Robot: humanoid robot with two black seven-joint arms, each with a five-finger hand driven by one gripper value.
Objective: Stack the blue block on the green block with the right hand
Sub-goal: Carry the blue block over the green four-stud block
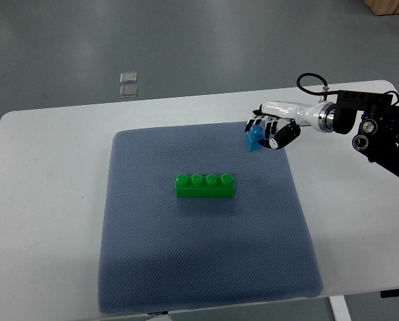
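A green block (205,186) with a row of studs lies flat near the middle of the blue-grey mat (152,267). My right hand (269,131) comes in from the right edge and is over the mat's far right corner. Its fingers are curled around a small blue block (254,140), which sticks out below the hand and looks held just above the mat. The blue block is up and to the right of the green block, well apart from it. The left arm does not show.
The mat lies on a white table (45,200). Two small clear squares (128,83) lie on the grey floor beyond the table's far edge. The right arm's black wrist and cable (377,130) hang over the table's right side.
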